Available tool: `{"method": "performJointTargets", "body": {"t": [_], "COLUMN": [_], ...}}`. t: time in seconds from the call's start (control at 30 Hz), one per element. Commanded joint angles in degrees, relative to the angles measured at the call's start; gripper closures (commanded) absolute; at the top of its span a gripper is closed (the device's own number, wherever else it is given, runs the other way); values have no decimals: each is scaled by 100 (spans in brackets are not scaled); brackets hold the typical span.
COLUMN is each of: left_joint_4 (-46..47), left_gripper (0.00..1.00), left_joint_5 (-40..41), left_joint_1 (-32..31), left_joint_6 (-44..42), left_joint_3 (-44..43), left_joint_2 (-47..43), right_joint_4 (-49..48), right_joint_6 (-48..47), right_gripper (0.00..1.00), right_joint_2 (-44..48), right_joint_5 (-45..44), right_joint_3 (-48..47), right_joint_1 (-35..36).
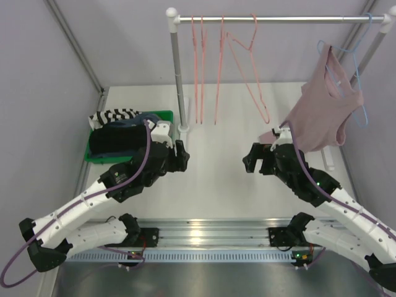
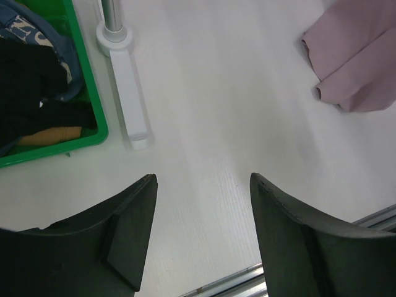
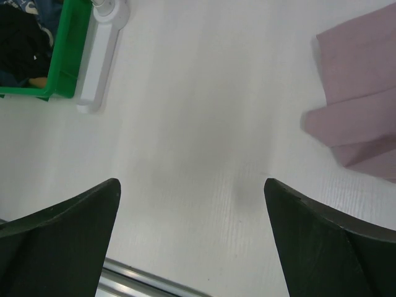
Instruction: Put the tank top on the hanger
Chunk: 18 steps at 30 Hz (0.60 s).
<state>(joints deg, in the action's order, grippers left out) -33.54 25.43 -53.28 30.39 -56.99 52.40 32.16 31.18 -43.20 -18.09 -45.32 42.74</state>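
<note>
left gripper (image 2: pixel 201 179): jaws part open, nothing in them
right gripper (image 3: pixel 192 182): wide and empty
tank top (image 1: pixel 114 141): black heap in green bin (image 1: pixel 162 115), left of the left jaws, untouched
hanger (image 1: pixel 249 77): pink wire, hanging on rail (image 1: pixel 278 19), well past both jaws

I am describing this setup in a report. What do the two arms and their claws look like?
The left arm and right arm have white links with black joints. A purple cable runs along each. The left claw and right claw are black, each with two broad tapering fingers.
</note>
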Motion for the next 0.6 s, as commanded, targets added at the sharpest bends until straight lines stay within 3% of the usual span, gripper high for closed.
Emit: {"method": "performJointTargets", "body": {"t": [0.0, 0.3, 0.4, 0.5, 0.57], "left_joint_4": [49, -56, -336, -670, -645], "left_gripper": [33, 33, 32, 29, 29], "left_joint_5": [120, 348, 839, 1157, 930], "left_joint_1": [28, 28, 98, 571, 1317], "left_joint_6": [72, 238, 475, 669, 661], "left_joint_3": [-84, -102, -285, -479, -515], "left_joint_2": [16, 51, 200, 568, 876], "right_joint_4": [-211, -228, -228, -254, -246], "right_joint_6": [-121, -235, -253, -226, -191], "right_gripper": [0, 0, 0, 0, 0], "right_joint_2": [66, 92, 58, 31, 48], "right_joint_5": [-11, 191, 253, 332, 393], "right_joint_3": [-91, -56, -38, -30, -21], "right_joint_1": [50, 50, 59, 59, 50]}}
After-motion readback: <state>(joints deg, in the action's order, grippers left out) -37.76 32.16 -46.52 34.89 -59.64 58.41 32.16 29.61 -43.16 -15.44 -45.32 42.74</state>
